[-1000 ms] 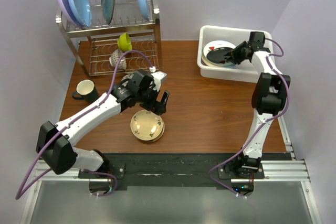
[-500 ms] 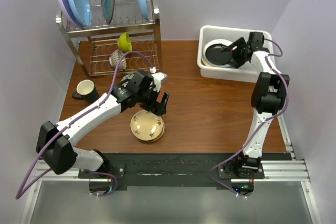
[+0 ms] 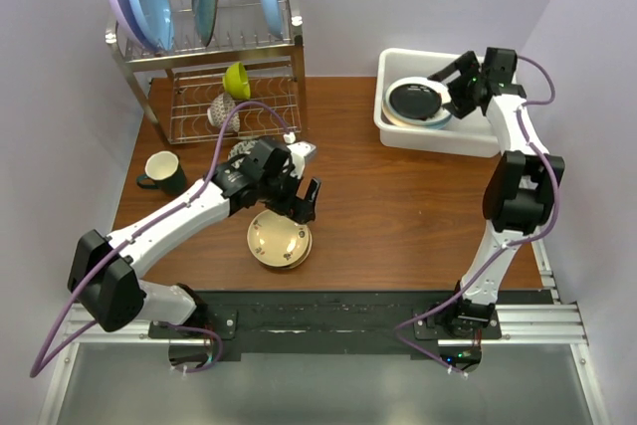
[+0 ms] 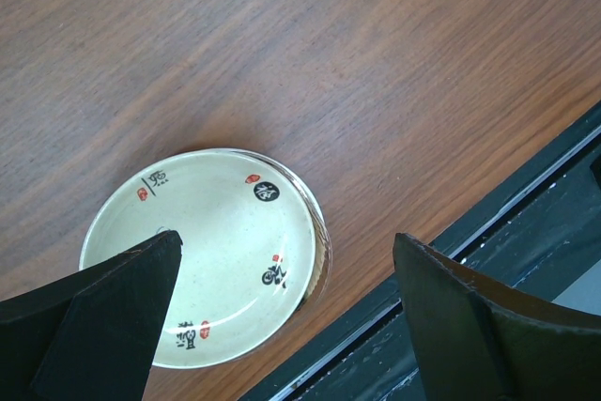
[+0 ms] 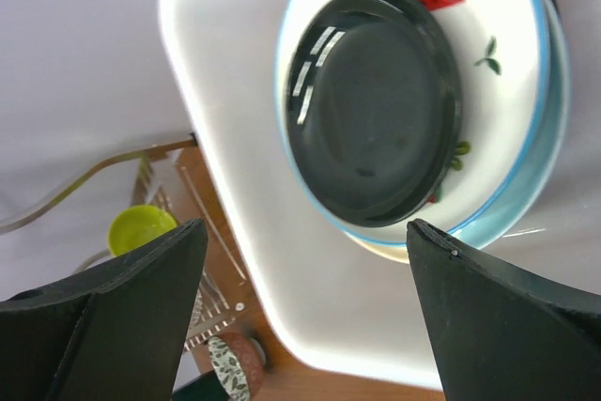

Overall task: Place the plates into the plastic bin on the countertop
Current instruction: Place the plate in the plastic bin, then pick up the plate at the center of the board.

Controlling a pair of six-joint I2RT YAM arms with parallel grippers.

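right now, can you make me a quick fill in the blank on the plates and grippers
1. The top plate in the plastic bin is glossy ____.
2. The right gripper above it has its jaws ____.
3. The cream plate under the left gripper lies on the ____, not in the bin.
Missing words: black; open; countertop.

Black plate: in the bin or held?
In: black plate lies flat on a watermelon plate inside the bin; right gripper open, off it.
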